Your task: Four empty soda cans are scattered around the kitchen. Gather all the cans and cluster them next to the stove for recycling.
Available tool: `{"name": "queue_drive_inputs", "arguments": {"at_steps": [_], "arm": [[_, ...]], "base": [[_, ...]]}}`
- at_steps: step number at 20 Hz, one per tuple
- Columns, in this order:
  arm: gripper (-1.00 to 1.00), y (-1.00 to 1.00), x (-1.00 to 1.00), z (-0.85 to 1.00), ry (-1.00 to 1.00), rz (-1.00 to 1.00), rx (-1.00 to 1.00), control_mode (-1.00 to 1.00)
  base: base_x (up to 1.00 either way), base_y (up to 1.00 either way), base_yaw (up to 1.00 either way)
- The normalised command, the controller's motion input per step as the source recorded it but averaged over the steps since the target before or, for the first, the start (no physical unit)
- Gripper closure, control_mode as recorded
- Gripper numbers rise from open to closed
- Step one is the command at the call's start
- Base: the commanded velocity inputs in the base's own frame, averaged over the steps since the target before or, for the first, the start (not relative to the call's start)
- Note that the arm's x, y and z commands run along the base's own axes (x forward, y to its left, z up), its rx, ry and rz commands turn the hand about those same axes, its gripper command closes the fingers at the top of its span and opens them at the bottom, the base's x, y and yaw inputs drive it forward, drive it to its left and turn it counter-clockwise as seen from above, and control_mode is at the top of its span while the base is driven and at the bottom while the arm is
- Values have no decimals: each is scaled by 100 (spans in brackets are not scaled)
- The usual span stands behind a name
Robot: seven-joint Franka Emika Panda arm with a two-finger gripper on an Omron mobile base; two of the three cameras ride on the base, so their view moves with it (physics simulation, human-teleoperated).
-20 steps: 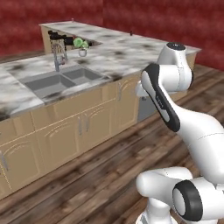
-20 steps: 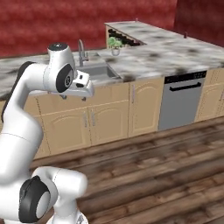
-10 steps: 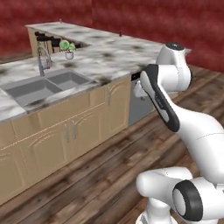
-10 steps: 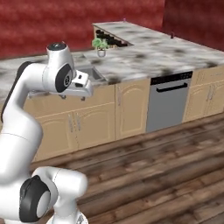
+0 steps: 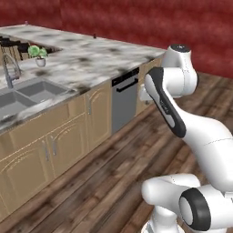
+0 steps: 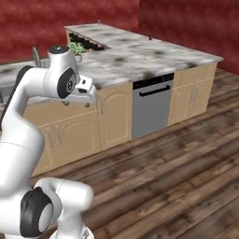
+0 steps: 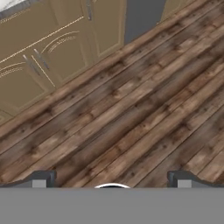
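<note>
Faucet: stands at the far left of the left base view (image 5: 8, 72), behind the sink.
Sink: double basin (image 5: 27, 93) set into the desk, near the left edge of that view.
Potted plant: small green plant in a white pot (image 5: 37, 54) on the desk, beyond the sink.
Desk: marbled L-shaped top (image 5: 95, 57) on pale wooden cabinet doors (image 5: 50, 154); one small dark item on its far edge is too small to identify.
Dishwasher: grey front with a dark handle (image 5: 124, 102), built in under the desk to the right of the sink cabinets.
Floor: dark wooden planks (image 7: 131, 118), with nothing lying on the stretch in front of the hand.
Hand: (image 7: 111, 181) raised off the floor and carried in front of the cabinets, pointing down at the planks; fingers spread to full width, nothing between them.
Change: across the last second the whole scene has slid leftward in both base views, the sink going from the middle to the left edge and the dishwasher coming in towards the centre. This is the base travelling rightward along the desk, not the fittings moving. The arm keeps one tucked pose throughout.
Soda cans: location cannot be told from here; none is identified on this stretch of desk or floor.
Stove: location likewise cannot be told.
Assessment: transit or search phase, no can collected. The move brings fresh desk into sight. The next step is probably to continue until a can is sighted.
</note>
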Motion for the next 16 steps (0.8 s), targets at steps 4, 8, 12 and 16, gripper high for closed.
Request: {"name": "queue_drive_inputs", "arguments": {"at_steps": [4,8,12,16], "arm": [[-100,0,0,0,0,0,0,100],[-100,0,0,0,0,0,0,100],[-100,0,0,0,0,0,0,100],[-100,0,0,0,0,0,0,100]], "base": [[55,-10,-16],[61,-11,-8],[62,-12,-6],[63,-12,-5]]}}
